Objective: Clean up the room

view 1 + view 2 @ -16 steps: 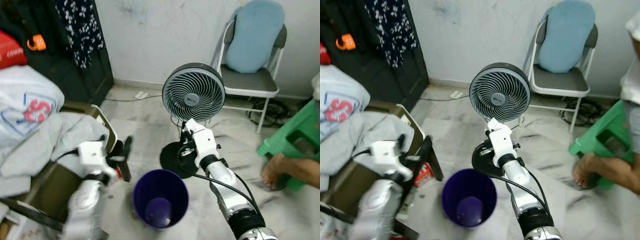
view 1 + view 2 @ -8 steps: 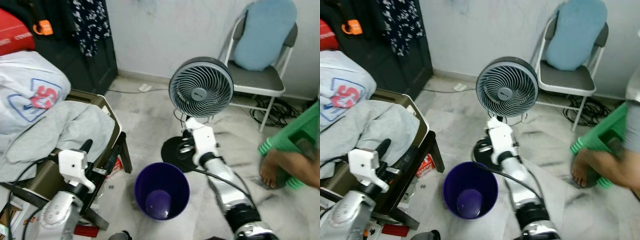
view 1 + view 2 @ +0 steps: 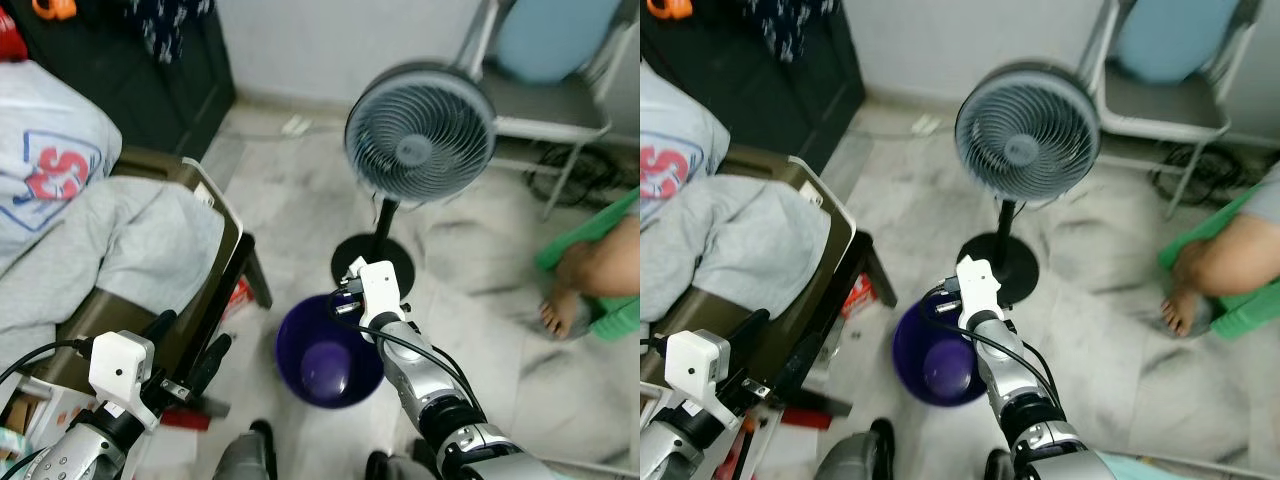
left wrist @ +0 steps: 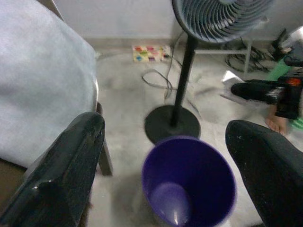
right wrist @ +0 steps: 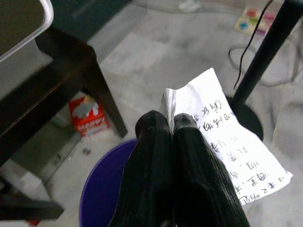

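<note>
The right gripper (image 5: 171, 124) has its fingers pressed together on a white paper (image 5: 227, 142) with writing on it. It holds the paper over the far rim of the purple bin (image 3: 328, 352) on the floor. The left gripper (image 4: 165, 156) has its fingers spread wide and holds nothing. The paper is light, so the fan (image 3: 420, 134) close by could blow it past the bin

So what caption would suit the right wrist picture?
Right gripper pinching a handwritten paper above the purple bin.
</note>
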Robot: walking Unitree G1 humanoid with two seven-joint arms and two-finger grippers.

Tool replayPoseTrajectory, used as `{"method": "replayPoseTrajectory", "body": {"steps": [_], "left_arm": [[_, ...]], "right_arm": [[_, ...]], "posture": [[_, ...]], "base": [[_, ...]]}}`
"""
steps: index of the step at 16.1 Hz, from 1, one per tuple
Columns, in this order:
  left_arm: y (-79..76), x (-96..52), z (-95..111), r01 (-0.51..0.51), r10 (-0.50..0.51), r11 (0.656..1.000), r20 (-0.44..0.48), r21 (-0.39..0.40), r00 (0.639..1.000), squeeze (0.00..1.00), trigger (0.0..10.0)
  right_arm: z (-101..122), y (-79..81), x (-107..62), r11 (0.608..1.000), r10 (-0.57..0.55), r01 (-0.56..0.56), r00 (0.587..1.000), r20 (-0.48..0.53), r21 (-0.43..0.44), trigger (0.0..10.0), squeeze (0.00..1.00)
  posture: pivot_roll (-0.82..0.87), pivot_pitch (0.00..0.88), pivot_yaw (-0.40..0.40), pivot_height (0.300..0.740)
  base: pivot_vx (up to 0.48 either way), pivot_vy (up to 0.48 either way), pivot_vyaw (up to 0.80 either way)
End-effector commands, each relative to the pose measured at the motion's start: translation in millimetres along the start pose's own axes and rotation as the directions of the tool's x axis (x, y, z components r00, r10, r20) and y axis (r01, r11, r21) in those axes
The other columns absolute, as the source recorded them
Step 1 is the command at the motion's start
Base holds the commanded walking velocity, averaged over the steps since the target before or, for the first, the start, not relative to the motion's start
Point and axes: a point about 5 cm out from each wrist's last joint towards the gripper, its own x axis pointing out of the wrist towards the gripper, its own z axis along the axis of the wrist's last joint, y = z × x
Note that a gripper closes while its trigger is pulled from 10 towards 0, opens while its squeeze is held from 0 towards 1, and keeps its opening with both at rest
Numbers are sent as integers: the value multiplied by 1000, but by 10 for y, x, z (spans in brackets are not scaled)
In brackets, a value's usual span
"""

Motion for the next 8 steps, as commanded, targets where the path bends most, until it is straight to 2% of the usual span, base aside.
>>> {"method": "replayPoseTrajectory", "body": {"steps": [1,3,4,5,6,8], "left_arm": [[-30,-50,61,32,-32,999,-7,9,999,0,10000],[-129,-35,179,107,-107,991,-10,75,994,0,10000],[-130,-15,201,105,-105,991,-5,78,995,0,10000],[-131,9,225,99,-100,992,2,73,995,0,10000],[-181,101,299,121,-123,990,26,69,992,0,10000],[-229,137,326,146,-149,986,32,76,988,0,10000]], "right_arm": [[-78,40,-7,999,-13,15,999,-45,31,10000,0],[-202,-20,-30,997,-78,76,990,-118,-25,10000,0],[-246,-47,-42,995,-99,95,985,-142,-31,10000,0],[-300,-74,-57,993,-118,116,977,-178,-24,10000,0],[-388,-142,-84,984,-170,178,952,-253,10,10000,0],[-392,-131,-80,985,-164,173,950,-265,10,10000,0]], "posture": [[277,386,63,740],[296,418,92,740],[296,418,93,740],[295,420,98,740],[299,427,100,740],[307,428,105,740]], "base": [[0,0,0],[0,0,0],[0,0,0],[0,0,0],[0,0,0],[0,0,0]]}}
